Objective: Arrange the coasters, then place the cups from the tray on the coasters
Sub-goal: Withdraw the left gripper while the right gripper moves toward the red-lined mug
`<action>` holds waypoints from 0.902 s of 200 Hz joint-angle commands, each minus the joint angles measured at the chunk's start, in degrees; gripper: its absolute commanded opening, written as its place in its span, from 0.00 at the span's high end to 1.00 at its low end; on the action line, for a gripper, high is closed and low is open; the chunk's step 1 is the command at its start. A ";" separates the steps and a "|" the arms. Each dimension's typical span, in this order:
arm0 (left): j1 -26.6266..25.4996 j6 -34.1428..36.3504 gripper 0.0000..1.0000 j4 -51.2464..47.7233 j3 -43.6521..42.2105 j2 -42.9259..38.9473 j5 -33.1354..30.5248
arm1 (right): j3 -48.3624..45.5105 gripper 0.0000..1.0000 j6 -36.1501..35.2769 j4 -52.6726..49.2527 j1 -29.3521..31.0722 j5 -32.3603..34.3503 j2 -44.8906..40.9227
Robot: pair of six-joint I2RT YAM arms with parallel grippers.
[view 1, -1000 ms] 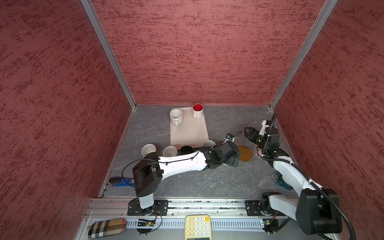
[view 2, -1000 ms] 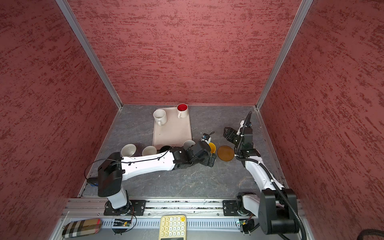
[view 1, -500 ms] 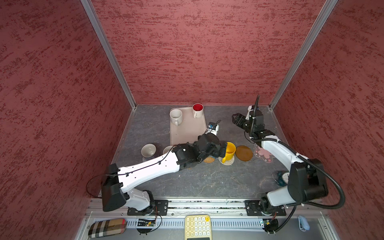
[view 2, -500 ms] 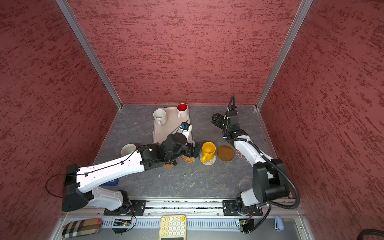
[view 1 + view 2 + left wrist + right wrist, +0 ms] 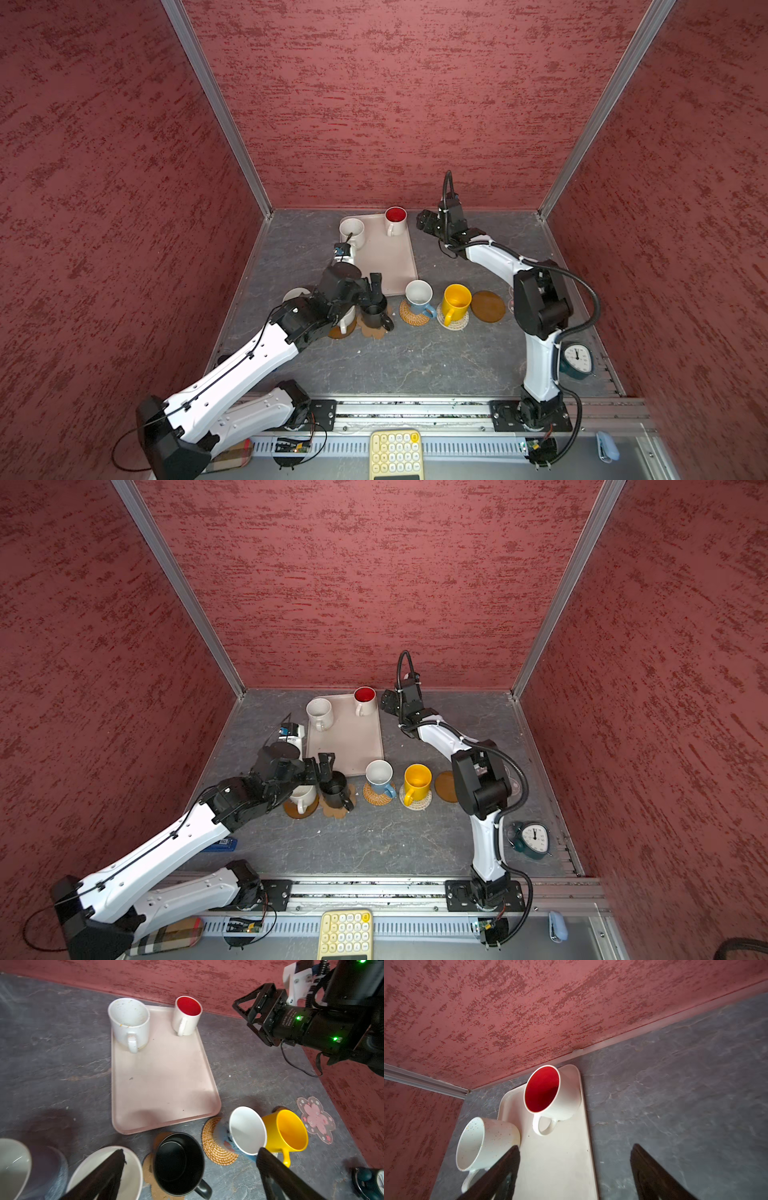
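On tray (image 5: 390,257): 2 cups (image 5: 393,226) | off tray: 5 | left tool (image 5: 189,1154), right tool (image 5: 575,1148): spread

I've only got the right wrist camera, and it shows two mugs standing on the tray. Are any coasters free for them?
Observer: Yes. In a top view the amber-brown disc coaster beside the yellow ceramic mug is bare.
Operator: Any others?
Observer: The left wrist view shows the pink flower-shaped coaster, also bare.
Operator: Where's the left gripper?
Observer: The left gripper hangs open over the black ceramic mug, which stands on the brown paw-shaped coaster.
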 commanded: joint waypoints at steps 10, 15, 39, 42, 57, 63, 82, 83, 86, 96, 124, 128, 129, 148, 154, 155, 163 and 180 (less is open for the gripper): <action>5.40 -1.06 0.01 -2.28 -3.98 -2.98 5.12 | 9.84 0.16 4.06 -5.41 1.74 2.07 6.98; 6.15 -1.03 0.01 -2.34 -4.29 -3.27 5.68 | 11.42 0.16 4.46 -6.05 1.93 1.98 8.15; 9.04 -0.29 0.01 -2.38 -5.13 -3.37 7.60 | 18.63 0.16 5.77 -8.89 3.10 2.58 13.45; 9.46 -0.21 0.01 -2.32 -5.21 -3.30 7.89 | 19.54 0.16 5.97 -9.33 3.16 2.75 14.05; 11.01 -0.01 0.01 -1.65 -5.93 -3.19 9.21 | 24.00 0.18 7.60 -11.61 3.80 3.96 17.24; 11.53 -0.01 0.01 -1.31 -6.24 -3.05 9.86 | 26.08 0.19 8.52 -12.98 4.07 4.89 18.51; 12.57 -0.52 0.01 -0.18 -7.25 -2.94 11.71 | 31.90 0.19 10.56 -15.86 5.00 6.97 22.52; 12.58 -0.53 0.01 -0.13 -7.29 -2.93 11.82 | 32.27 0.19 10.61 -15.97 5.03 7.05 22.67; 12.67 -0.54 0.01 -0.06 -7.41 -2.85 12.04 | 32.99 0.19 10.71 -16.22 5.20 7.31 23.20; 12.86 -0.54 0.01 0.04 -7.57 -2.61 12.45 | 35.41 0.19 11.02 -16.68 5.65 7.81 24.85; 13.15 -0.67 0.01 0.44 -7.79 -2.48 13.49 | 40.71 0.20 12.38 -17.82 6.27 8.26 28.79; 13.19 -0.71 0.01 0.59 -7.86 -2.49 13.51 | 41.30 0.20 12.50 -18.06 6.29 8.34 29.25; 13.20 -0.71 0.01 0.61 -7.95 -2.44 13.56 | 41.45 0.20 12.59 -18.12 6.34 8.44 29.33; 13.35 -0.88 0.00 0.81 -8.24 -2.25 14.02 | 43.22 0.20 12.77 -18.32 6.72 9.23 30.93; 13.40 -0.88 0.01 0.81 -8.36 -2.22 14.04 | 43.56 0.21 12.70 -18.21 6.88 9.48 31.24; 13.39 -0.89 0.01 0.81 -8.38 -2.22 14.09 | 43.64 0.21 12.69 -18.20 6.90 9.53 31.29; 13.39 -0.97 0.01 0.88 -8.47 -2.22 14.13 | 44.03 0.21 12.54 -18.19 6.92 10.05 31.77; 13.50 -1.06 0.01 1.11 -8.57 -2.29 14.22 | 45.28 0.23 12.12 -18.21 7.17 10.25 32.93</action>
